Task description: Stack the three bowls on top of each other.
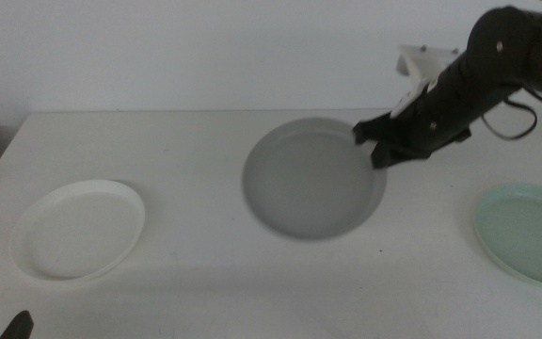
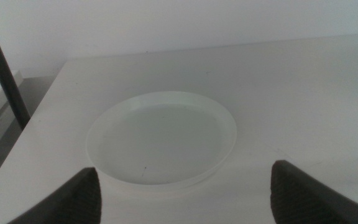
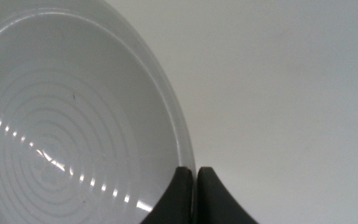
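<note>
The right gripper [image 1: 376, 143] reaches in over the white bench [image 1: 196, 282] and has its fingers [image 3: 182, 193] clenched on the far right rim of the grey bowl [image 1: 313, 177]; the wrist view shows the thin rim pinched between the two dark tips. The grey bowl appears tilted, its gripped edge raised. Taking that bowl as the landmark, the white bowl [image 1: 79, 229] rests flat on the bench well to its left, and the pale mint green bowl [image 1: 527, 233] lies well to its right. The left gripper [image 2: 182, 193] hovers near the white bowl, its fingers spread wide and released, grasping nothing.
</note>
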`<move>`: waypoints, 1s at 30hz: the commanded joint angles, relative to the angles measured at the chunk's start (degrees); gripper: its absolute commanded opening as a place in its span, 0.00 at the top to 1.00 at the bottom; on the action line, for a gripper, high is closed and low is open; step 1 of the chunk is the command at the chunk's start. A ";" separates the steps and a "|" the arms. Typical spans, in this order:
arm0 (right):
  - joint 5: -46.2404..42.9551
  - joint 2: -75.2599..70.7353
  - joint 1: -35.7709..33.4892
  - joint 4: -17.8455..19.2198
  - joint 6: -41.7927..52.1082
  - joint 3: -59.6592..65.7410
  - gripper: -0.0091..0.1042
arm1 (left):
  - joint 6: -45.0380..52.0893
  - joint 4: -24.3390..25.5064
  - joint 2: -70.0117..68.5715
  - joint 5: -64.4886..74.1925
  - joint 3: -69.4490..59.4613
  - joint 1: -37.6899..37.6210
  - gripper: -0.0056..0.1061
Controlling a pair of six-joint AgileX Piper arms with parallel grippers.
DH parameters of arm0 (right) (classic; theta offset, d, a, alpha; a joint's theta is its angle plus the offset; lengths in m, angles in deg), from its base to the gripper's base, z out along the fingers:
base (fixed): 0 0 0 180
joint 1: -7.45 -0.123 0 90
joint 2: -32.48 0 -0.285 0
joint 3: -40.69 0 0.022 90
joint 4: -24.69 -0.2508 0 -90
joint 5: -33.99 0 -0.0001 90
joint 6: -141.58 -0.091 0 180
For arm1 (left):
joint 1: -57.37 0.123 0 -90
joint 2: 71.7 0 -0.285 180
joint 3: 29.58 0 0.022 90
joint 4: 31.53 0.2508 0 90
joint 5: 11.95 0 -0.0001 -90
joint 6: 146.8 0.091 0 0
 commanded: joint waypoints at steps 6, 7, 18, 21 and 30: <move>-10.85 -8.67 -8.07 -0.62 -4.40 12.76 0.93 | -0.84 0.00 -0.75 -4.44 0.26 0.00 0.01; -12.27 -8.67 -8.68 -0.50 -4.64 14.30 0.93 | -0.84 0.00 -0.75 -4.44 0.26 0.00 0.01; -18.43 -4.47 -8.90 -0.05 -5.41 19.63 0.93 | -0.84 0.00 -0.75 -4.44 0.26 0.00 0.01; -18.73 -2.56 -8.90 0.01 -5.34 19.63 0.93 | -0.84 0.00 -0.75 -4.44 0.26 0.00 0.01; -19.00 -0.64 -8.85 3.37 -5.21 19.63 0.89 | -0.84 0.00 -0.75 -4.44 0.26 0.00 0.01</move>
